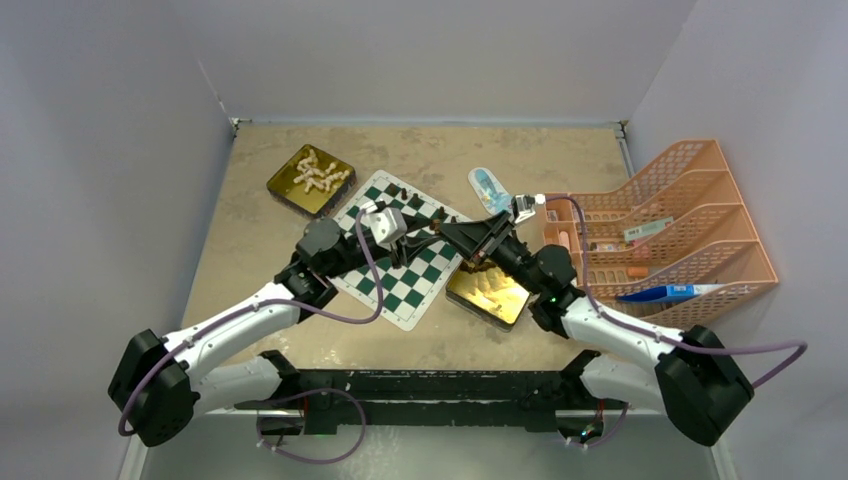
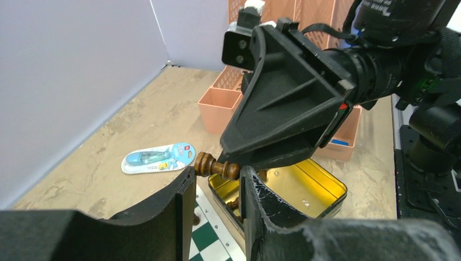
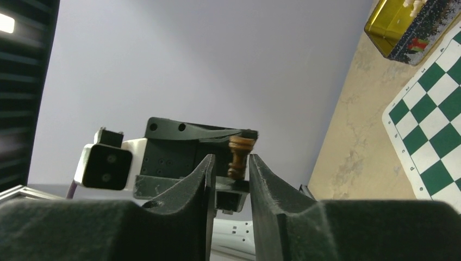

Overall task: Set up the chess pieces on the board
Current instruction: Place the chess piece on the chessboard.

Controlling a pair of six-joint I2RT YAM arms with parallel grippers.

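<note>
Enclosing mottled beige tabletop, pale grey walls, board lying askew

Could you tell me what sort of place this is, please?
Likely a robot test booth: white walls boxing in a table, with a left arm and right arm bolted at its near edge.

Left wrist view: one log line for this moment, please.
phase: mid-air handover | dark brown piece: endwise between left gripper jaws | right gripper: flanking it, grip unclear

From above, the brown piece between the left fingers is hidden under the arms, and the dark pieces on the board are too small to identify.
</note>
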